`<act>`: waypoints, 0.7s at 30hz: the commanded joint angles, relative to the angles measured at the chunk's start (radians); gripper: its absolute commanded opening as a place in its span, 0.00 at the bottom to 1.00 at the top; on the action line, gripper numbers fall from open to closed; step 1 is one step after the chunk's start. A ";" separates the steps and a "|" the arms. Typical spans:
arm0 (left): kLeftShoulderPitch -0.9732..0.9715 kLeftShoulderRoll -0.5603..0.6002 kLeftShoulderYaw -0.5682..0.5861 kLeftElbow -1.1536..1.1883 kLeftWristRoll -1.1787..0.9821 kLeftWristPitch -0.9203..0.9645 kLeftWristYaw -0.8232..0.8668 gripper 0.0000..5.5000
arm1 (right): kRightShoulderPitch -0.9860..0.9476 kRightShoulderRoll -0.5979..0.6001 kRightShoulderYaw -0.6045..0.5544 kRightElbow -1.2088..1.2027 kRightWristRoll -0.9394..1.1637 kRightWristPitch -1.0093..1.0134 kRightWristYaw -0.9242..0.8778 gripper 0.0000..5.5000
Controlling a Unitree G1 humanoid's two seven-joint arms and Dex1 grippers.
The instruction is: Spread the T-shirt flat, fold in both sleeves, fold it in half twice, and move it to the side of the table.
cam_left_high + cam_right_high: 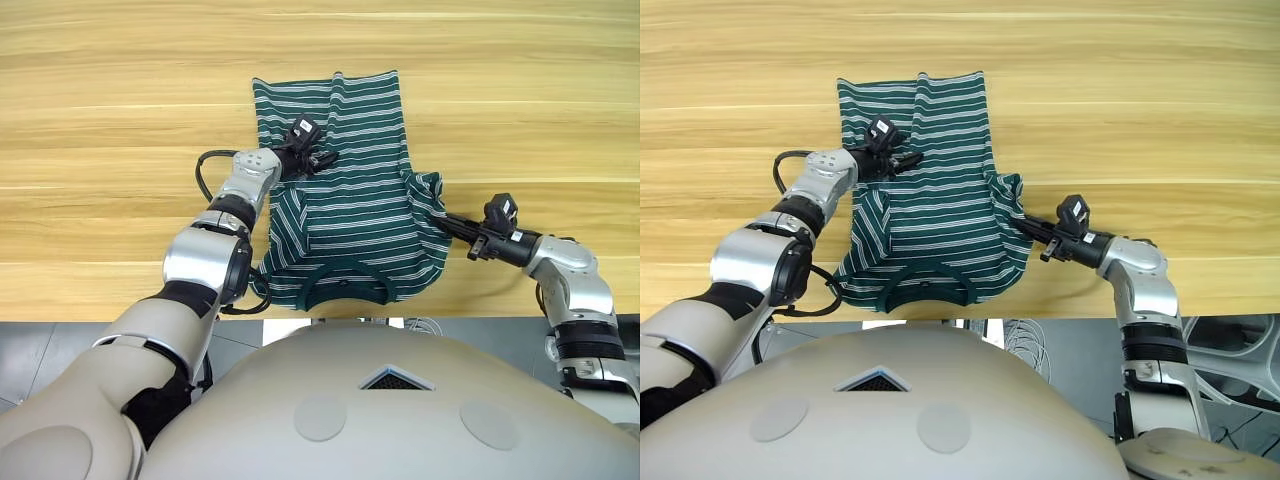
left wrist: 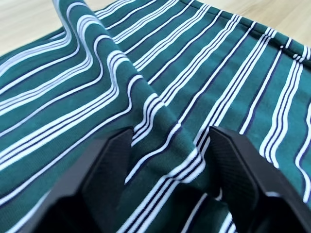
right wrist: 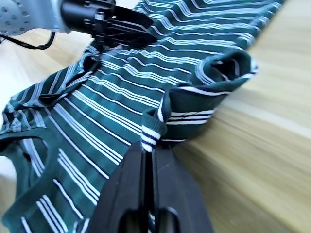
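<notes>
A dark green T-shirt (image 1: 350, 190) with white stripes lies on the wooden table (image 1: 120, 110), collar (image 1: 345, 283) toward the near edge. Its left side is folded inward over the body. My left gripper (image 1: 322, 158) rests on the upper left part of the shirt, and a raised ridge of fabric (image 2: 160, 126) is between its open fingers (image 2: 109, 160). At the shirt's right side, my right gripper (image 3: 147, 148) is shut on the hem of the right sleeve (image 3: 214, 87), holding it just above the table. The sleeve is bunched and curled.
The table's near edge (image 1: 120, 320) runs just below the collar. Bare wood stretches to the left, right and far side of the shirt. A black cable (image 1: 203, 172) loops beside my left forearm.
</notes>
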 commanded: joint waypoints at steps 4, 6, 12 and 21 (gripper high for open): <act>-0.003 -0.027 -0.014 0.019 0.033 0.020 0.008 0.51 | -0.017 -0.026 0.134 -0.125 -0.128 0.074 -0.071 0.01; -0.004 -0.034 -0.017 0.020 0.037 0.021 0.009 0.51 | -0.030 -0.030 0.187 -0.152 -0.188 0.106 -0.104 0.01; -0.002 -0.046 -0.022 0.022 0.048 0.023 0.015 0.51 | -0.034 -0.046 0.264 -0.207 -0.286 0.140 -0.164 0.01; -0.003 -0.044 -0.022 0.024 0.056 0.027 0.020 0.51 | 0.011 -0.108 0.242 -0.420 -0.110 0.236 -0.051 0.29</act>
